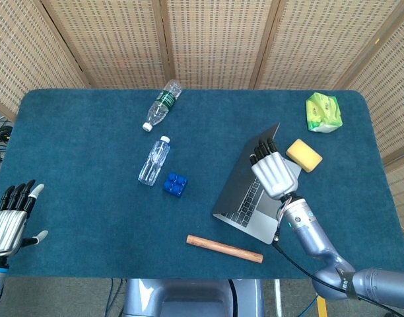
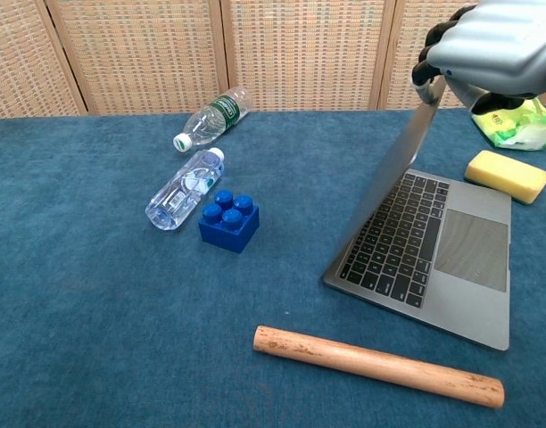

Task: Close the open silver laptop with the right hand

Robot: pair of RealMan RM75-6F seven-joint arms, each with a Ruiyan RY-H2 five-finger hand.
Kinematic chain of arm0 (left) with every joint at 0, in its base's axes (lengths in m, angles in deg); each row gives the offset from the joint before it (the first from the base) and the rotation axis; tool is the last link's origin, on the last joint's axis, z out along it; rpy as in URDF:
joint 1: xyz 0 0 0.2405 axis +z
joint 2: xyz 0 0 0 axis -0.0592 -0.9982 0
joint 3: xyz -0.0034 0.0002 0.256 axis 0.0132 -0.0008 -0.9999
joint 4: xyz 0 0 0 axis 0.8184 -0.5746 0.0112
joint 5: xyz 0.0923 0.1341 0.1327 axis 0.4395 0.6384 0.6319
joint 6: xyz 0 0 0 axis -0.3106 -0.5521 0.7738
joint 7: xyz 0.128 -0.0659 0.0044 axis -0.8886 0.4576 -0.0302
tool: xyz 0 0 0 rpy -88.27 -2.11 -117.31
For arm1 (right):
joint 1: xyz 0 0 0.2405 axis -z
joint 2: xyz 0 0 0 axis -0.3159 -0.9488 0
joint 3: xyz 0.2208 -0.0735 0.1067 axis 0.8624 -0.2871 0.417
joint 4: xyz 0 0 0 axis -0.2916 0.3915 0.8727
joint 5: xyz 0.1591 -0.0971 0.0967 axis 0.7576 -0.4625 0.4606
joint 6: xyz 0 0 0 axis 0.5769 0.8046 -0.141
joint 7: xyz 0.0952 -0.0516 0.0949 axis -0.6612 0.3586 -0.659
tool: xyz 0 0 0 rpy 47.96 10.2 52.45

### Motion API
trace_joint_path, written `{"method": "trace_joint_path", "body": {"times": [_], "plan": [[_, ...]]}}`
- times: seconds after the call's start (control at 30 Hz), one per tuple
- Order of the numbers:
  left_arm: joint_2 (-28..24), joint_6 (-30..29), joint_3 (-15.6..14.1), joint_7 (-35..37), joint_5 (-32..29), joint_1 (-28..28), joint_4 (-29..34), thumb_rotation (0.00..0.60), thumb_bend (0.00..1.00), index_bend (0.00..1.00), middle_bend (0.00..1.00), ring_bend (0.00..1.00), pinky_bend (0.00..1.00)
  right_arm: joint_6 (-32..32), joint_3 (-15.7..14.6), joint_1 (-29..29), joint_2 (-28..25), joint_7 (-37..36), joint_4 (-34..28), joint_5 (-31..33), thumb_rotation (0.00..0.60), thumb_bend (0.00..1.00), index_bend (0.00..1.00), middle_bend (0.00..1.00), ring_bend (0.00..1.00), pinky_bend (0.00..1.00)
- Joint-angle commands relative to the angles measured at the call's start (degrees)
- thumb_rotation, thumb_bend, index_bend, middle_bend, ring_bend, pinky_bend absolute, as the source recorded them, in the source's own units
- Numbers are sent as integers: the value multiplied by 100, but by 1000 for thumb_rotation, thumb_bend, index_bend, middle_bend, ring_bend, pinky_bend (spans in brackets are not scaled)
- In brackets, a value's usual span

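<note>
One silver laptop (image 2: 434, 250), lid tilted; right robot hand (image 2: 492, 49) hooked over lid's top edge. Left of it: two clear plastic bottles (image 1: 154, 160), one blue studded block (image 2: 228, 219). Left robot hand (image 1: 7, 221) was spread, empty.

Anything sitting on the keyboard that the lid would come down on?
Nothing visible. The laptop keyboard and trackpad are bare; the right hand is on the lid's top edge. The yellow sponge lies beside the base, off it.
</note>
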Motion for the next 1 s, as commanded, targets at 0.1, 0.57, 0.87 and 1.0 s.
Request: {"method": "trace_joint_path", "body": {"times": [0.1,0.57,0.87,1.0], "plan": [[6,-9,2,-17,2,0,1,600,79,0,0,0,0,28,-44,51,-32,10,74,118,600,1000,369,302,155,165],[15,-21,-8,-68,17,2,25,600,79,0,0,0,0,-11,-152,175,-47,-244,351,173,600,1000,369,301,155,165],[2,-53,-7,-55,36,11,38,600,79,0,0,0,0,-75,-247,277,30,-455,593,149,600,1000,369,300,155,165],[4,-55,-12,-60,46,11,38,600,79,0,0,0,0,-79,-263,317,41,-525,658,159,600,1000,369,299,155,165]]}}
